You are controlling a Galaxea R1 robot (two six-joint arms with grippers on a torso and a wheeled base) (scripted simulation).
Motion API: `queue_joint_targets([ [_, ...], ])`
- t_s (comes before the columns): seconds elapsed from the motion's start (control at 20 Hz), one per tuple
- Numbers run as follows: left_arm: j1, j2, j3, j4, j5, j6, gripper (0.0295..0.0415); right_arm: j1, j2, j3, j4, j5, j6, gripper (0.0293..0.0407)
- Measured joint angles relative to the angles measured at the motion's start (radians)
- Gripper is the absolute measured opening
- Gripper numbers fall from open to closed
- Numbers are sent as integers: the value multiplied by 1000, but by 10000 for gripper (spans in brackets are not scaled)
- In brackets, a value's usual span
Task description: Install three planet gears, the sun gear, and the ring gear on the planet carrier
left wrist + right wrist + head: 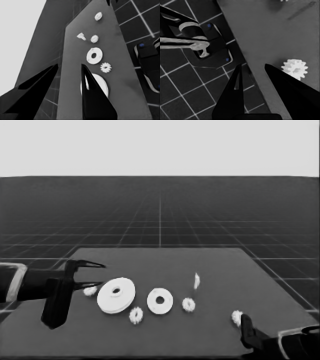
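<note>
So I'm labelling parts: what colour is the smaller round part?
White, with a dark centre hole; the smaller round part shows best in the head view.

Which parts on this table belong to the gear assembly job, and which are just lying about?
Job:
larger round part
smaller round part
four small gears: by the left gripper, in front of the larger part, right of the smaller part, by the right gripper

Lying about:
thin white piece

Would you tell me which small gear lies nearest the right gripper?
The gear at the table's right end, beside the right gripper; the other three lie around the round parts.
</note>
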Motion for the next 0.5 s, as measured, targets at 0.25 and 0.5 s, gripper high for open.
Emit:
queue_joint_targets([
  [0.25, 244, -4, -176, 261, 297, -482, 391, -11, 2, 3, 9, 3, 0, 380],
  [0.5, 318, 485, -1143, -181, 729, -955, 386, -6, 0, -2, 1, 0, 0, 385],
])
